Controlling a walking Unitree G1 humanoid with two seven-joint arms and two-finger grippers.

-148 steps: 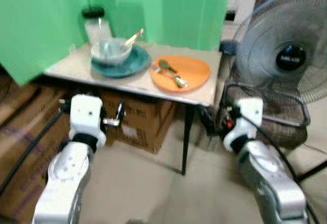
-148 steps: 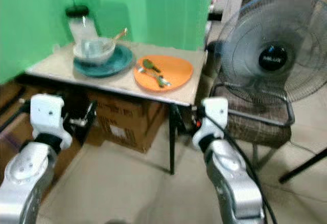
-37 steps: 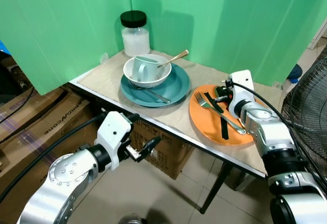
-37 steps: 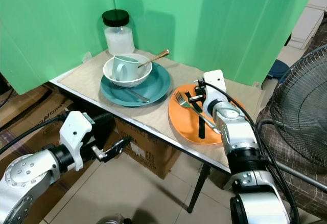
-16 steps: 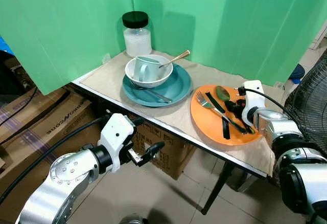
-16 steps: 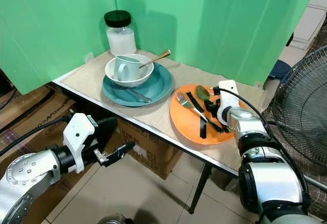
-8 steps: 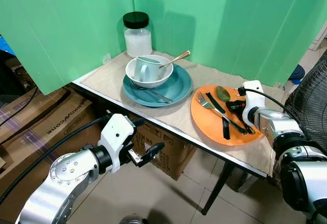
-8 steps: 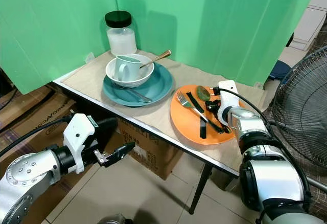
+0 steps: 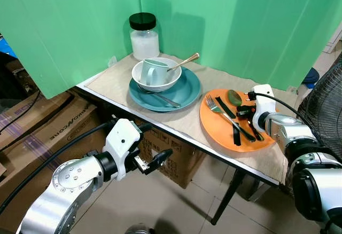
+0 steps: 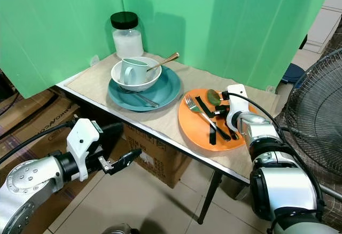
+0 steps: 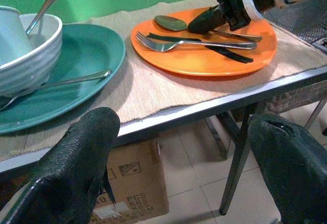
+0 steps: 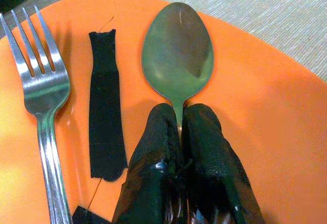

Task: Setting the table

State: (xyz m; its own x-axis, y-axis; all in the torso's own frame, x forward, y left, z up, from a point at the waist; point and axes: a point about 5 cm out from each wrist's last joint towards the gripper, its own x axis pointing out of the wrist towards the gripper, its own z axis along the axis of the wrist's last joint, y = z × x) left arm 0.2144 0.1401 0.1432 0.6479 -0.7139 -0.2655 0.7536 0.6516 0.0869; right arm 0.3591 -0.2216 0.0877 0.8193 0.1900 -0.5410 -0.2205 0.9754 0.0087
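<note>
Spoon [image 12: 178, 47] pinched between right fingers [image 12: 204, 147]

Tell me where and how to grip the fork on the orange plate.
Grip the fork at mid-handle, coming straight down with the pincer fingers across the shaft. It lies flat on the orange plate, tines toward the green wall, close beside a black strip; the handle is the thin, straight part, so it probably pinches most cleanly there.

- The worktop [image 9: 188, 117] before me wears a beige woven cloth [image 9: 181, 122].
- Directly on it: a teal plate [image 9: 184, 88], an orange plate [image 9: 219, 131] to its right, and a black-lidded jar [image 9: 144, 29] at the back corner.
</note>
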